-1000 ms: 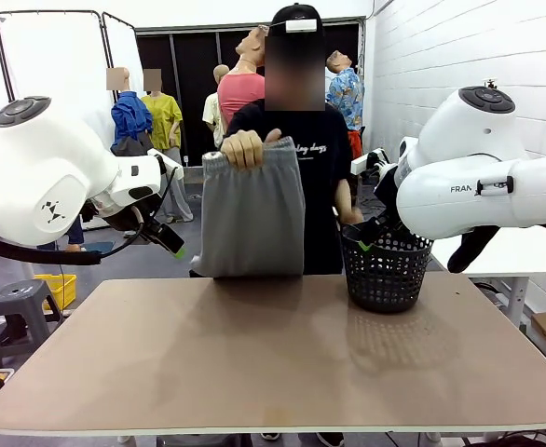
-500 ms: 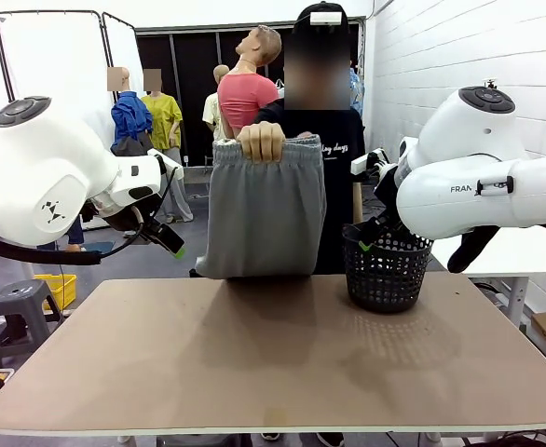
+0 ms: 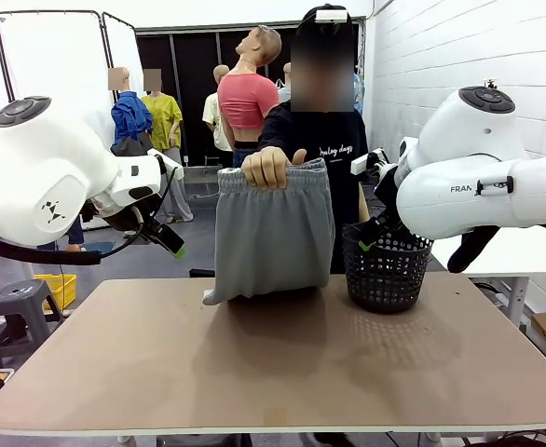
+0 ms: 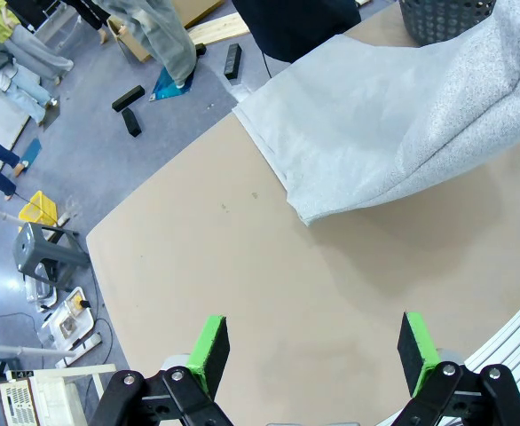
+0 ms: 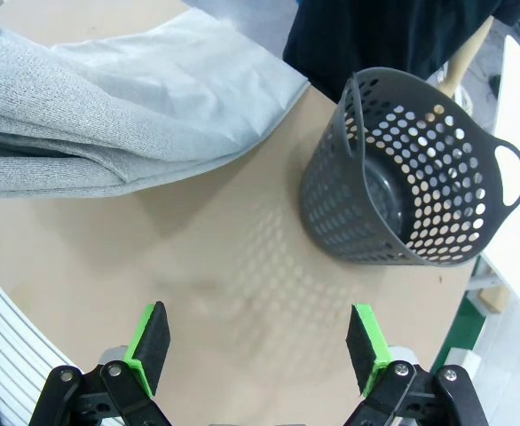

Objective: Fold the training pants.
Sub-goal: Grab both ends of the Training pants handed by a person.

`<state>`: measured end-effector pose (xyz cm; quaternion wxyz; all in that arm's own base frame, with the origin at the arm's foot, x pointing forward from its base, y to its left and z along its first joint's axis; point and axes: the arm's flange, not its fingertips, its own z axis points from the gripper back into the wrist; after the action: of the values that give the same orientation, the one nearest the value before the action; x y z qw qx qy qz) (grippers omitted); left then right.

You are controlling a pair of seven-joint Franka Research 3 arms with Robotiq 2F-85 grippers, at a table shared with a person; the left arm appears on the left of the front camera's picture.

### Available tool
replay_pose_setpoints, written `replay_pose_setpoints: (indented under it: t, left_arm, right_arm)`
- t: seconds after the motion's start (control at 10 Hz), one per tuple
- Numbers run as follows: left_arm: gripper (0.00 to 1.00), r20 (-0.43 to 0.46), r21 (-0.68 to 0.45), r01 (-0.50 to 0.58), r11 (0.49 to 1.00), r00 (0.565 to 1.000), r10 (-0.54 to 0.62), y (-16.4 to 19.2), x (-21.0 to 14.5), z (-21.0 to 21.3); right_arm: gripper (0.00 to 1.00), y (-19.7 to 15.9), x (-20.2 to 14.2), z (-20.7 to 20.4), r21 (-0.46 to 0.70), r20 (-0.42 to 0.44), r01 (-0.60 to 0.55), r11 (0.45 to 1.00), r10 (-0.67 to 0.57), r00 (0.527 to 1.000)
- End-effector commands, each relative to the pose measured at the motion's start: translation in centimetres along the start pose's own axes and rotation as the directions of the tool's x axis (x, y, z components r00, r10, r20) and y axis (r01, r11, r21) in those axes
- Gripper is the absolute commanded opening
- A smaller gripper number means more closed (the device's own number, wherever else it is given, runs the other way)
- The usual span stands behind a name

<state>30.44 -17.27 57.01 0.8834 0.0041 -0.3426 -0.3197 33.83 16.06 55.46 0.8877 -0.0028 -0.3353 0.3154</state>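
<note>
A person at the far side holds up the light grey training pants (image 3: pixel 273 233) by the gathered waistband with one hand (image 3: pixel 266 169). The pants hang folded, and their lower end is just above the far part of the table (image 3: pixel 254 372). They also lie across the top right of the left wrist view as the training pants (image 4: pixel 402 124), and at the upper left of the right wrist view as the training pants (image 5: pixel 91 115). My left gripper (image 3: pixel 168 241) hovers left of the pants, open and empty, its green pads (image 4: pixel 208 350) wide apart. My right gripper (image 3: pixel 373 235) hangs open and empty by the basket, well apart from the pants.
A black mesh basket (image 3: pixel 385 270) stands on the table's far right, right of the pants; it looks empty in the right wrist view, the basket (image 5: pixel 411 177). A grey stool (image 3: pixel 17 312) and a yellow crate (image 3: pixel 57 289) stand on the floor at the left.
The person has shifted the pants to the right and lowered them, so that their lower end now hangs over the table. Both arms have stayed still.
</note>
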Motion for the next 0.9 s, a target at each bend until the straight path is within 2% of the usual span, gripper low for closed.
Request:
replay_pose_setpoints:
  t: [0.0, 0.6, 0.8]
  left_arm:
    - [1.0, 0.01, 0.004, 0.014, 1.0, 1.0, -0.014, 0.12, 0.05, -0.19]
    - [1.0, 0.0, 0.0, 0.0, 1.0, 1.0, 0.0, 0.0, 0.0, 0.0]
    - [1.0, -0.035, -0.014, 0.181, 0.983, 0.983, -0.181, 0.18, -0.05, 0.72]
  right_arm:
    - [1.0, -0.02, 0.13, -0.36, 0.0, 0.008, 0.002, 1.0, -0.002, 1.0]
    - [1.0, 0.0, 0.0, 0.0, 0.0, 0.0, 0.0, 1.0, 0.0, 1.0]
    - [1.0, -0.97, -0.23, 0.15, 0.011, -0.036, -0.132, 0.991, 0.132, 0.991]
